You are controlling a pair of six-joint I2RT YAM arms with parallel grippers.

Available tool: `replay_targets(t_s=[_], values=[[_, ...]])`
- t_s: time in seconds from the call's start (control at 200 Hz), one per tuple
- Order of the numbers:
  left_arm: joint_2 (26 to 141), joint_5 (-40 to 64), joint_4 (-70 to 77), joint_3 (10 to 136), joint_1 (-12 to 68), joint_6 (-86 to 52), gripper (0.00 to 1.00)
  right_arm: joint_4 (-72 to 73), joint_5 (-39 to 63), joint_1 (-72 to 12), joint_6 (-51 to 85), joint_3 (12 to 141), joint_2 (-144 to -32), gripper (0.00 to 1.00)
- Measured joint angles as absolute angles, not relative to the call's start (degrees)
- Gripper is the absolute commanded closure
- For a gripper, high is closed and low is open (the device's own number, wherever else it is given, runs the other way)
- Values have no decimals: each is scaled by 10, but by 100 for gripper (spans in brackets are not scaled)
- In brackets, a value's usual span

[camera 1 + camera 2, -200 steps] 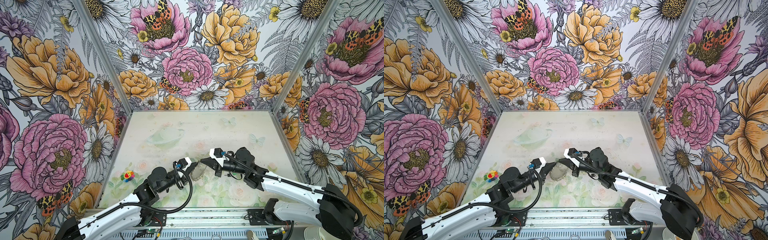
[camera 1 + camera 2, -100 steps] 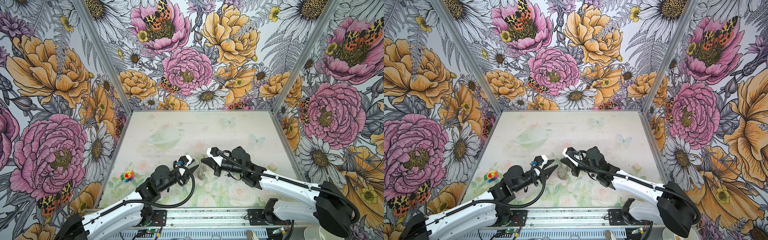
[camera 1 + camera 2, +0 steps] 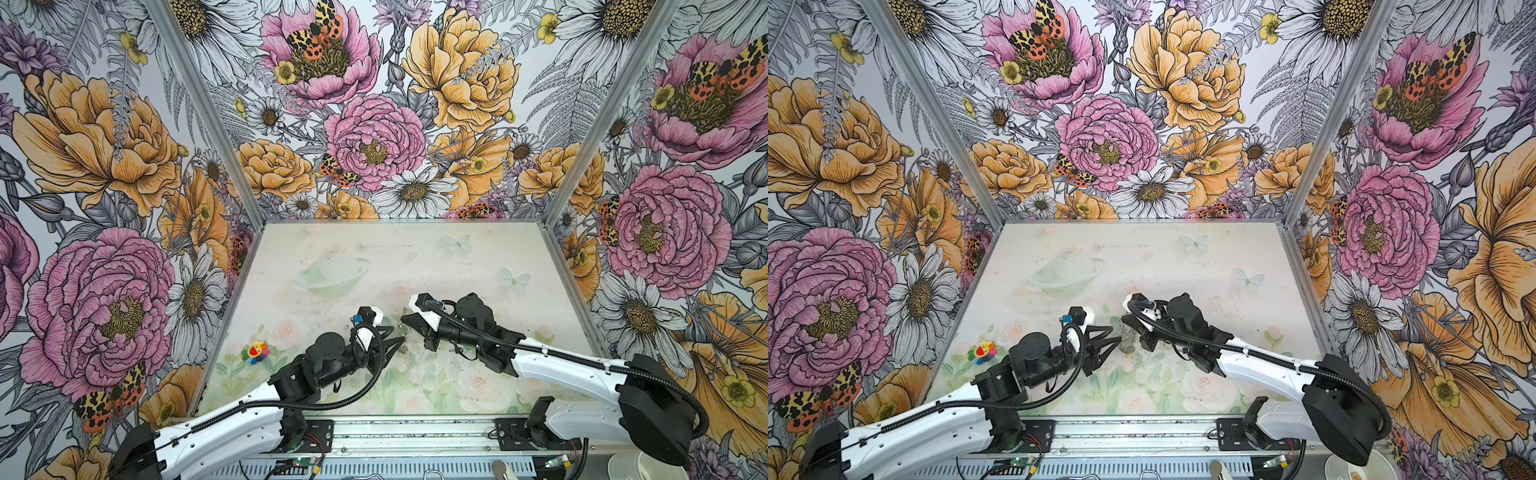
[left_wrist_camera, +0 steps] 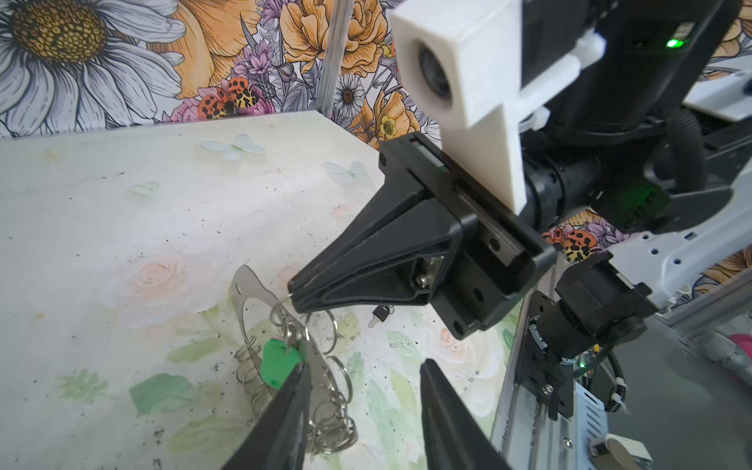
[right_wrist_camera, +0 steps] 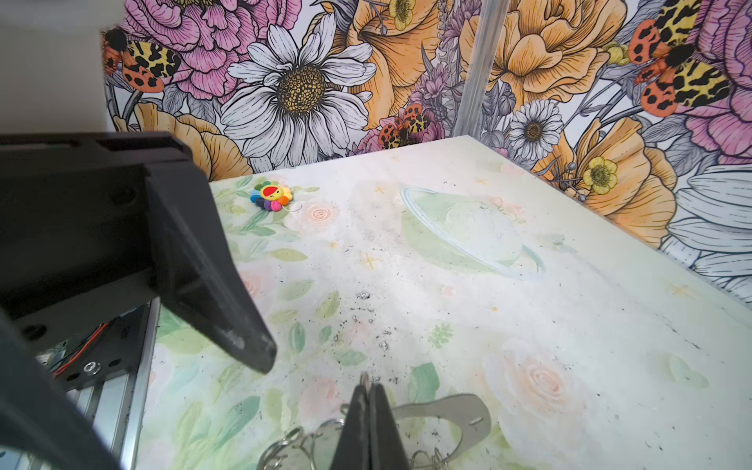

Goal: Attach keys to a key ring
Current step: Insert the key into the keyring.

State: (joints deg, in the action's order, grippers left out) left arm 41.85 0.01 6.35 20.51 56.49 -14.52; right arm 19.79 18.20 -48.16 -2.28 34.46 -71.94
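The key ring (image 4: 246, 287) is tilted up at the near middle of the table (image 4: 122, 203), between my two grippers. One green-tagged key (image 4: 278, 362) sits among its wire rings and looks threaded on, though I cannot be sure. My right gripper (image 4: 294, 295) is clamped on one wire ring of the key ring. My left gripper (image 4: 364, 364) has its jaws apart and empty, one finger just beside the green tag. A small dark key (image 4: 380, 313) and a green one lie loose on the table under my right gripper, so I judge one key is done and at least two are left

key ring (image 4: 249, 288): middle of the bench (image 3: 457, 270), nearer its front edge — between left gripper (image 4: 364, 366) and right gripper (image 4: 294, 291)
flower toy (image 3: 255, 351): by the left edge
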Motion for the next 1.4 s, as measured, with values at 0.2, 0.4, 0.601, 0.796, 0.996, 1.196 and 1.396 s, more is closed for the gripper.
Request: replay_targets(t_s=[0.2,0.4,0.601,0.796,0.996,1.196,1.396], values=[[474,-76,54,211,594,-172,48,217,171,-490,-19,345,-733,100],[474,-140,56,207,594,-182,51,222,169,-490,-19,347,-733,100],[464,-151,73,186,585,-182,54,222,169,-492,-19,347,-733,100],[473,-133,100,179,575,-183,53,222,167,-496,-13,349,-733,100],[500,-114,116,179,575,-187,63,222,163,-499,-13,353,-733,100],[503,-98,131,173,571,-188,77,223,156,-499,-13,353,-733,100],[495,-90,136,160,558,-191,90,221,151,-499,-13,354,-733,100]])
